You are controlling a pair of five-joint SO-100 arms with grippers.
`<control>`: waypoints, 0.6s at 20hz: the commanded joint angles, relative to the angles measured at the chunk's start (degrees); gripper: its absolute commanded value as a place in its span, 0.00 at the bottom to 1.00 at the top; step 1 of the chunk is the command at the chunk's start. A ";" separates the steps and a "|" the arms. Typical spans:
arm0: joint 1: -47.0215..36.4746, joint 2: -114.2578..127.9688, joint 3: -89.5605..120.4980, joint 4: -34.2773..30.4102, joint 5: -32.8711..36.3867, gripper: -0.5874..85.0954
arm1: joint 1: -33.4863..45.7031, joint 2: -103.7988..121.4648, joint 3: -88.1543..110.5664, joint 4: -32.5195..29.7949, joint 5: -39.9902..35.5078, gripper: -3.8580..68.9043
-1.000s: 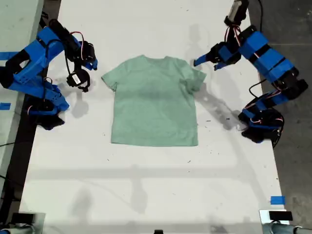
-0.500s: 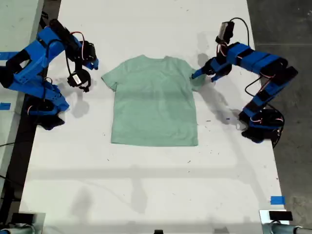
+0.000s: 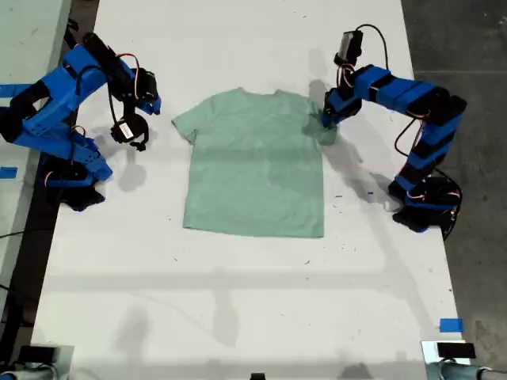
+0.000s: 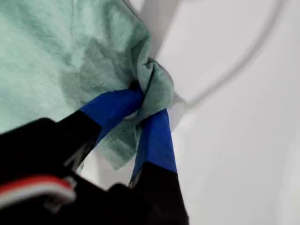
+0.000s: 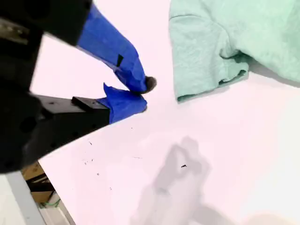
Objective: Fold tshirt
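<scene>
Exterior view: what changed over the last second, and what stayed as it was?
My first gripper swung in from beside the tshirt at the exterior view's right, came down onto that sleeve and closed on it, bunching the cloth. The shirt's body shifted slightly toward the exterior view's right. My second gripper stayed shut, hovering off the other sleeve, and the table is unchanged.

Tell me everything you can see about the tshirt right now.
The tshirt is plain pale mint-green knit cloth, short-sleeved, with no print. It lies flat on the white table, neckline toward the exterior view's top. My first claw pinches the bunched sleeve on the exterior view's right. The other sleeve lies free, apart from my second claw.
</scene>
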 commanded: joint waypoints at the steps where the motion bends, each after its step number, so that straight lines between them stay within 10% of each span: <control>1: 1.58 0.00 -0.09 -0.62 -0.26 0.01 | -0.26 -0.09 0.35 1.58 -1.14 0.03; 12: 2.64 0.18 1.41 -2.20 -0.97 0.01 | -11.95 17.58 -9.40 17.49 7.12 0.03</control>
